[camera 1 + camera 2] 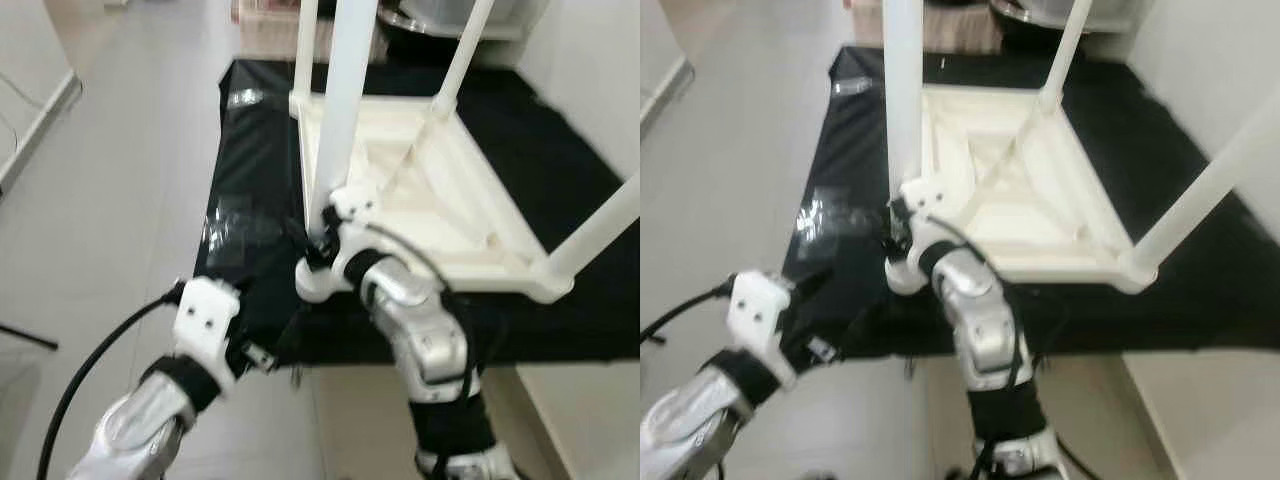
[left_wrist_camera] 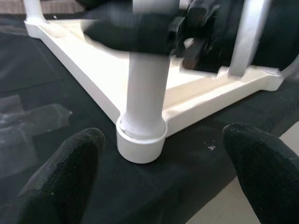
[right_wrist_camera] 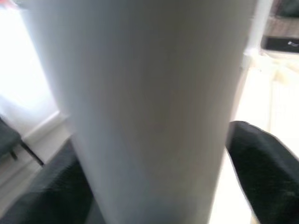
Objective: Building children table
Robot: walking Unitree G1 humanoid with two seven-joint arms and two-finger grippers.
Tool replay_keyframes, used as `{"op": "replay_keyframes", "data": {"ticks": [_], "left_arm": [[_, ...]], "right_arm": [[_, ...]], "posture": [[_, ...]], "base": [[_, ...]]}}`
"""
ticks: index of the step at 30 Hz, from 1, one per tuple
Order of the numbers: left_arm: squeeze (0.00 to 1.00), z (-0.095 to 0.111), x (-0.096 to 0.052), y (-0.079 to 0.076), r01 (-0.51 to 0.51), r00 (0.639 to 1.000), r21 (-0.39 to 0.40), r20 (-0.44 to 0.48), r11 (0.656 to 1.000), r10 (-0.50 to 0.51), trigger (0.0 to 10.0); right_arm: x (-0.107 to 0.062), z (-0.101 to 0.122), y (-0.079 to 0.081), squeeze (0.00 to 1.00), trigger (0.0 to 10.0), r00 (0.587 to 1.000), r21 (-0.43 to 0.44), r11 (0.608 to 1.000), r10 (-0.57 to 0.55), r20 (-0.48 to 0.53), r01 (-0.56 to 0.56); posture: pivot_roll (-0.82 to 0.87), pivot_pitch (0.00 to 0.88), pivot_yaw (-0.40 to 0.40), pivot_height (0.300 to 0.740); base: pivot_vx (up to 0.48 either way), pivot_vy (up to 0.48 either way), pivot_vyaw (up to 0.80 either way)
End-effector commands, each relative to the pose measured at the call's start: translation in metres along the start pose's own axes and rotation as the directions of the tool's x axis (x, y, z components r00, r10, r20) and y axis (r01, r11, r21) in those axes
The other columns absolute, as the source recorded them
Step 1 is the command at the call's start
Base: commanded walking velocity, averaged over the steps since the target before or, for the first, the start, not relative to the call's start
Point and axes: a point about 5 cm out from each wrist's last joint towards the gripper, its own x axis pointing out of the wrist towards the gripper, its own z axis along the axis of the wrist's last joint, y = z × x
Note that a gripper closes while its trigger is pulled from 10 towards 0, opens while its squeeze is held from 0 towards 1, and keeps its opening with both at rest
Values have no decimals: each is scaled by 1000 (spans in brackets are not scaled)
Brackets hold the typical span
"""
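One white children table (image 1: 440, 190) lies upside down on a black sheet (image 1: 250, 200) on a work table, in the centre and upper right of the head views. Four white legs stand up from its corners: the near leg (image 1: 345, 100) in the upper centre, a second leg (image 1: 305, 45) behind it, a third leg (image 1: 462, 55) at the top, and a fourth leg (image 1: 600, 225) at the right edge. All four are cut off by the frame, so their ends are not seen.

There are two arms. The right tool (image 1: 318, 240) is at the lower part of the near leg; in the right wrist view the leg sits between its two black fingers (image 3: 261, 163), which stand open on either side of it. The left tool (image 1: 262, 355) hovers low at the near edge of the sheet, in the lower left; its fingers (image 2: 65, 172) stand wide apart with nothing between them, facing the corner socket (image 2: 140, 140) of the near leg.

Things at the top of the head views, behind the table, are blurred and hard to make out.
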Motion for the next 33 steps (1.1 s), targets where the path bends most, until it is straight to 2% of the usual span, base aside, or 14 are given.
{"op": "replay_keyframes", "data": {"ticks": [1, 5, 9, 12, 14, 16, 20, 21, 22, 23, 24, 25, 27, 33], "left_arm": [[0, -2, 1, -2, 10, 1000, -2, -1, 1000, -10, 10000], [0, -5, 3, 0, 3, 1000, 1, -7, 1000, -3, 10000], [0, -13, 6, 4, -18, 999, 9, -27, 1000, 18, 10000], [0, -17, 6, 5, -20, 999, 9, -33, 1000, 20, 10000], [0, -20, 6, 5, -22, 999, 7, -41, 1000, 22, 10000], [0, -35, 9, 5, -45, 996, 18, -74, 999, 47, 10000], [0, -41, 11, 6, -67, 994, 32, -87, 997, 70, 10000], [0, -44, 12, 6, -70, 993, 44, -92, 997, 74, 10000], [0, -46, 13, 6, -68, 993, 56, -95, 996, 73, 10000], [0, -46, 13, 6, -68, 993, 56, -95, 996, 73, 10000], [0, -48, 14, 5, -64, 993, 62, -95, 996, 70, 10000], [0, -49, 15, 5, -55, 993, 67, -96, 996, 61, 10000], [0, -53, 15, 4, -42, 993, 62, -110, 997, 49, 10000], [0, -60, 19, 0, 2, 991, 78, -132, 997, 8, 10000]], "right_arm": [[-9, 1, 2, 1000, 10000, 993, 60, 992, 109, 45, -111], [-30, -5, -8, 1000, 10000, 974, 13, 974, 227, -4, -227], [-71, -27, -18, 1000, 10000, 894, -35, 904, 415, -168, -427], [-77, -32, -24, 1000, 10000, 887, -47, 901, 413, -206, -431], [-80, -34, -30, 1000, 10000, 890, -59, 906, 396, -224, -418], [-89, -49, -65, 1000, 10000, 953, -109, 976, 156, -259, -190], [-94, -59, -78, 1000, 10000, 965, -121, 992, -7, -261, -25], [-98, -66, -79, 902, 10000, 963, -124, 992, -65, -263, 33], [-102, -70, -78, 706, 10000, 960, -127, 990, -96, -263, 64], [-102, -70, -78, 706, 10000, 960, -127, 990, -96, -263, 64], [-105, -74, -78, 63, 10000, 954, -135, 985, -138, -265, 105], [-107, -76, -80, 0, 10000, 943, -162, 974, -199, -266, 160], [-106, -76, -82, 0, 10000, 935, -193, 962, -238, -264, 191], [-94, -74, -85, 0, 10000, 934, -297, 939, -252, -253, 173]], "posture": [[123, 192, -83, 740], [115, 181, -80, 740], [107, 168, -75, 740], [101, 158, -70, 740], [101, 158, -70, 740], [80, 122, -69, 740], [73, 112, -62, 740], [73, 103, -57, 740], [72, 100, -55, 740], [72, 100, -55, 740], [69, 95, -48, 740], [70, 93, -43, 740], [70, 85, -34, 740], [69, 80, -25, 740]], "base": [[0, 0, 0], [0, 0, 0], [0, 0, 0], [0, 0, 0], [0, 0, 0], [0, 0, 0], [0, 0, 0], [0, 0, 0], [0, 0, 0], [0, 0, 0], [0, 0, 0], [0, 0, 0], [0, 0, 0], [0, 0, 0]]}}
